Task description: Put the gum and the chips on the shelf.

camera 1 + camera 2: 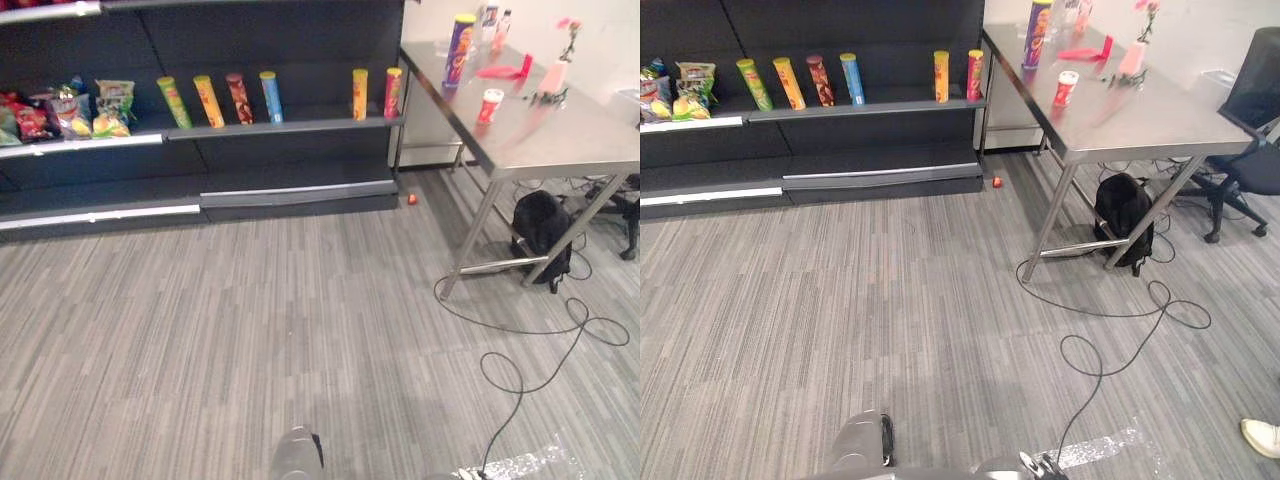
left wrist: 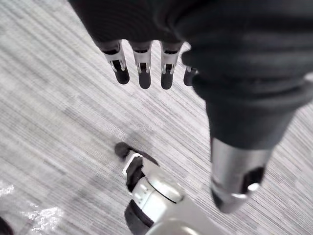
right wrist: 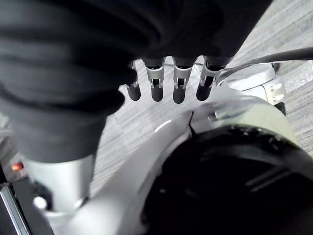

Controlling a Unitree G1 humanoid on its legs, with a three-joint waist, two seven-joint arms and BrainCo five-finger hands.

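Chips, a tall purple can, stand upright at the far end of the steel desk. The red-and-white gum tub stands on the desk nearer its middle. The shelf, left of the desk, holds a row of chip cans. Left hand and right hand hang over carpet well away from the desk, fingers straight, apart and empty.

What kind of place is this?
Probably a mock shop in an office or lab: a shelf with chip cans and snack bags, beside a steel table and an office chair.
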